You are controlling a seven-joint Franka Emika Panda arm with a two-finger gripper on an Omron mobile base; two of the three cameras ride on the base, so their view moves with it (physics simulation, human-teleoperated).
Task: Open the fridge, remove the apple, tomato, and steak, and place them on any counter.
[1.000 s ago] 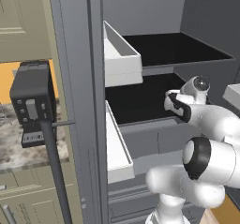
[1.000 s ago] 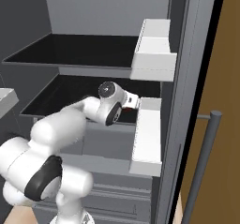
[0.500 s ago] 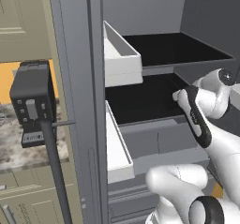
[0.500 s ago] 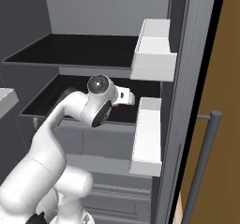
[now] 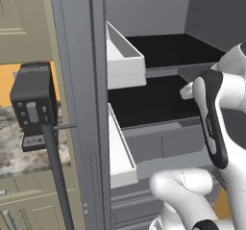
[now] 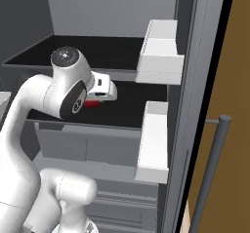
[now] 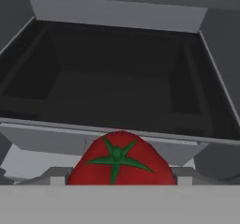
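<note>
Hand view: tomato (image 7: 121, 160) sits between my jaws, held.
Over the last second I swing the arm clear of the fridge (image 5: 79, 104) shelf; next, a bench.

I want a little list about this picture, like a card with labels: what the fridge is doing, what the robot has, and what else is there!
fridge: tall dark grey fridge, doors open, black shelves bare
door bins: white bins on both doors
pincer: pincer at the middle shelf
tomato: round red tomato with green star-shaped stem, right at the pincer
held or not: cannot tell
counter: speckled beige-and-brown stone counter, left of the fridge
on counter: dark boxy appliance
</note>
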